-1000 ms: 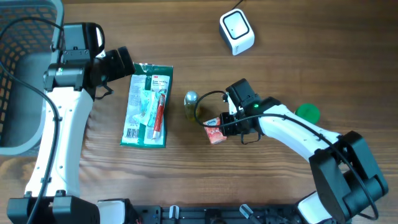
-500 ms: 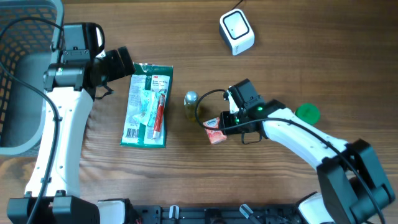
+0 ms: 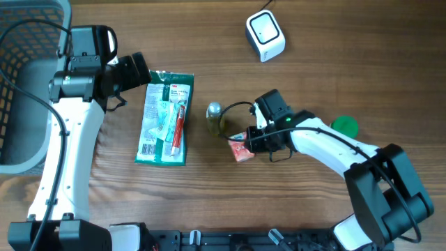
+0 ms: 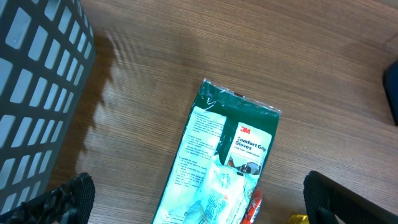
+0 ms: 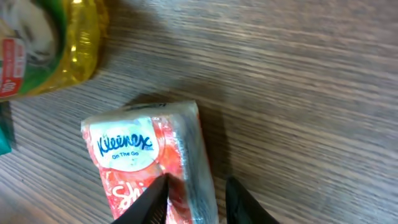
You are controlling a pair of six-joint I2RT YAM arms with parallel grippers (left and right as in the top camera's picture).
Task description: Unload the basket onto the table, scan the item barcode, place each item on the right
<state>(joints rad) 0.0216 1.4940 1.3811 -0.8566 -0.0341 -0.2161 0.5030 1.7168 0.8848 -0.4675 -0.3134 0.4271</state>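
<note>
Overhead view: on the wooden bench [image 3: 209, 42] the tissue pack [image 3: 240, 148], red and white, lies near the middle, slightly to the near side. Just beside it on the far left is a small bottle [image 3: 214, 118] of yellow liquid with a silver cap, standing upright. The right gripper [image 3: 247, 143] is down at the pack's right end. The white scanner [image 3: 265, 36] stands well apart at the far side, right of centre. A green glove packet [image 3: 166, 118] lies flat left of the bottle. The left gripper [image 3: 143, 73] hovers at the packet's far left corner. A grey basket [image 3: 21, 77] fills the far left corner, and a green disc [image 3: 344, 126] lies to the right, beside the right arm.

Left wrist view: the two dark fingertips [image 4: 68, 196] sit at the lower corners, spread wide and released, with nothing between them. The glove packet lies on the bench below, and the basket's grid wall is at the left.

Right wrist view: the pack, marked Kleenex, lies tilted on the wood grain, with the bottle's yellow body at the upper left. The right gripper's fingers [image 5: 155, 199] are narrowly apart and straddle the pack's clear right edge. One is over the red face, the other just off the side. Whether they are clenched on the pack I cannot tell.
</note>
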